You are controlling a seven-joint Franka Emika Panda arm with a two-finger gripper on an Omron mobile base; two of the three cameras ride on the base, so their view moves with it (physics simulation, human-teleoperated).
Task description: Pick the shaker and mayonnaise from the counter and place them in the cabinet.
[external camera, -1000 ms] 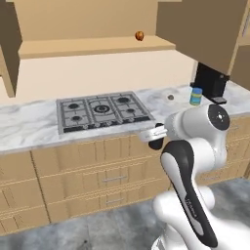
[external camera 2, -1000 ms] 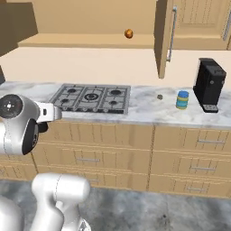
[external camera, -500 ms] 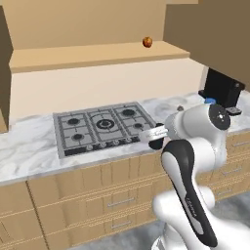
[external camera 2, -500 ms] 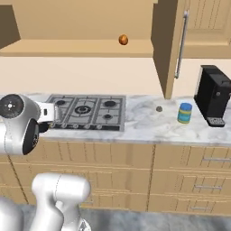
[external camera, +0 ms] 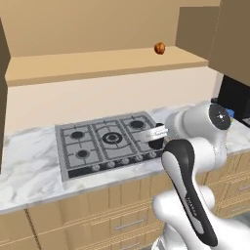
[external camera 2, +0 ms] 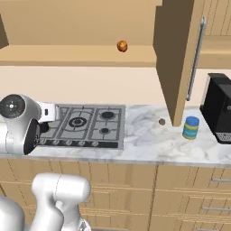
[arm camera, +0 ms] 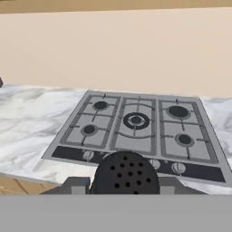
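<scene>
Gripper (arm camera: 125, 190) clamps shaker (arm camera: 125, 174); fruit (external camera 2: 122, 46) sits in cabinet (external camera 2: 81, 56).

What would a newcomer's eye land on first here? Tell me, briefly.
The hand, shut on a dark shaker with a holed top, held in front of the gas hob. Then the mayonnaise on the marble counter beside the black coffee machine, and an orange fruit on the cabinet shelf.
</scene>
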